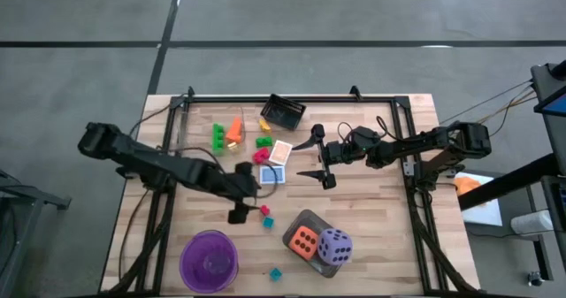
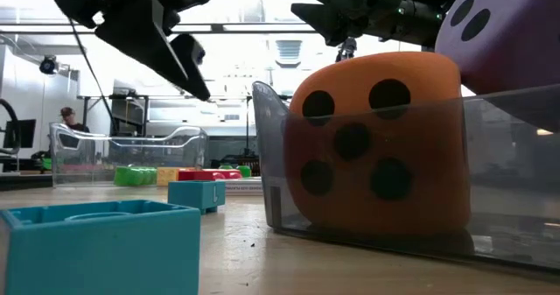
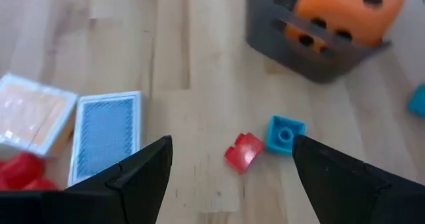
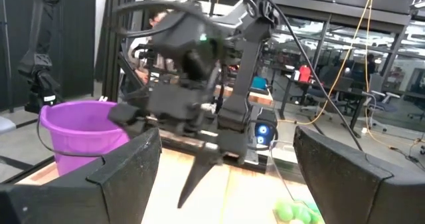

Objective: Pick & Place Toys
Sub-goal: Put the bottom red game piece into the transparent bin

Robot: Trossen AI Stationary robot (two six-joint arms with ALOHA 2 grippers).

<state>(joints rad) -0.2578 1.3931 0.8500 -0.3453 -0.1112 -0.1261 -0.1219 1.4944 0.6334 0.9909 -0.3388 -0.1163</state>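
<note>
Left claw (image 1: 246, 195) spread, empty, hovering over red block (image 3: 243, 151) and teal block (image 3: 285, 133) mid-worktop, likely lining up a pick. Right claw (image 1: 320, 161) spread, empty, waiting right of the cards (image 1: 277, 161). Grey tray (image 1: 309, 218), near side, holds orange die (image 1: 303, 241) and purple die (image 1: 334, 246). Purple bowl (image 1: 209, 260), near left, looks empty. Other blocks scattered far side.

Overhead looking down, table-level close, both sharing the orange die (image 1: 303, 240)

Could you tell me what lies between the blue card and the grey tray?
A small red block and blue block, touching, lie on bare table between blue card and grey tray, in the left wrist view.
</note>
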